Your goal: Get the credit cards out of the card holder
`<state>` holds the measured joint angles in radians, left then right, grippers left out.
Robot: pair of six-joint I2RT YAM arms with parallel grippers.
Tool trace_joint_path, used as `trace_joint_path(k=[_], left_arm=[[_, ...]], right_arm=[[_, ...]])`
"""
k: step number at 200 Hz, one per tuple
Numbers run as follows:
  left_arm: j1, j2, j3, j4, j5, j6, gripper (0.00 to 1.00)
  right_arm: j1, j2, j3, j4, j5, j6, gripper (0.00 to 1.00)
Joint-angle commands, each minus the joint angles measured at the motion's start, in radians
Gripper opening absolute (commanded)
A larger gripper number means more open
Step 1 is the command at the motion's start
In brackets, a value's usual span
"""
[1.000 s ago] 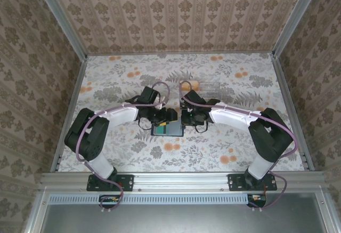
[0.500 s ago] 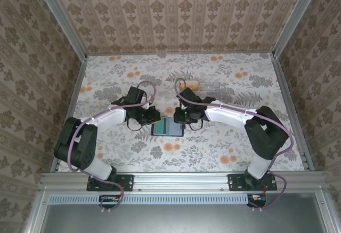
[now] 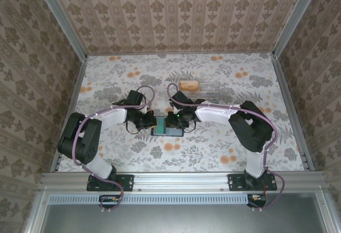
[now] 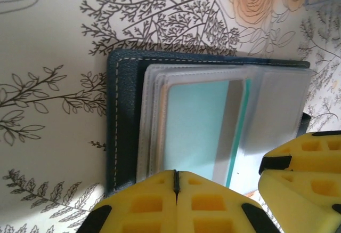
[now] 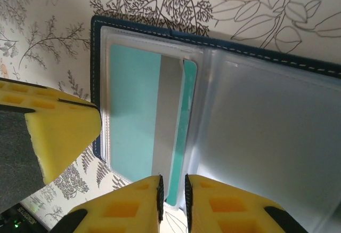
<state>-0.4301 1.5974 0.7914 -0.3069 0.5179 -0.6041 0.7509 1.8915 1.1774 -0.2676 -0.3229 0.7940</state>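
card holder (image 3: pixel 167 130) lies open mid-desk (image 3: pixel 213 147). left gripper (image 4: pixel 176 177): jaws pressed together over its cover edge, seemingly to pin it. right gripper (image 5: pixel 173 182): jaws a slit apart at the teal card (image 5: pixel 133 110) edge; cannot tell if pinching.

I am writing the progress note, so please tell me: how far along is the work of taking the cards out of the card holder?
Done: the card holder lies open on the table. In hand: the left gripper, shut, sits at its edge; the right gripper has its fingers almost together at the edge of the teal card, grip uncertain. Left: that card is still in its clear sleeve.
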Motion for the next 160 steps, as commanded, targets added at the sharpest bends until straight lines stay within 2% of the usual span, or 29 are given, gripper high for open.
trace_joint_path(k=[1, 95, 144, 160], left_arm=[[0.005, 0.022, -0.019, -0.006, -0.01, 0.026, 0.0], [0.004, 0.05, -0.038, 0.009, -0.006, 0.014, 0.0], [0.002, 0.052, -0.031, -0.013, -0.023, 0.015, 0.0], [0.003, 0.056, -0.026, -0.022, -0.031, 0.017, 0.0]], right_arm=[[0.004, 0.033, 0.031, 0.019, -0.044, 0.031, 0.21], [0.003, 0.088, 0.045, 0.024, -0.064, 0.05, 0.2], [0.0, 0.073, 0.031, 0.03, -0.058, 0.058, 0.01], [-0.004, 0.056, 0.017, 0.03, -0.051, 0.059, 0.0]])
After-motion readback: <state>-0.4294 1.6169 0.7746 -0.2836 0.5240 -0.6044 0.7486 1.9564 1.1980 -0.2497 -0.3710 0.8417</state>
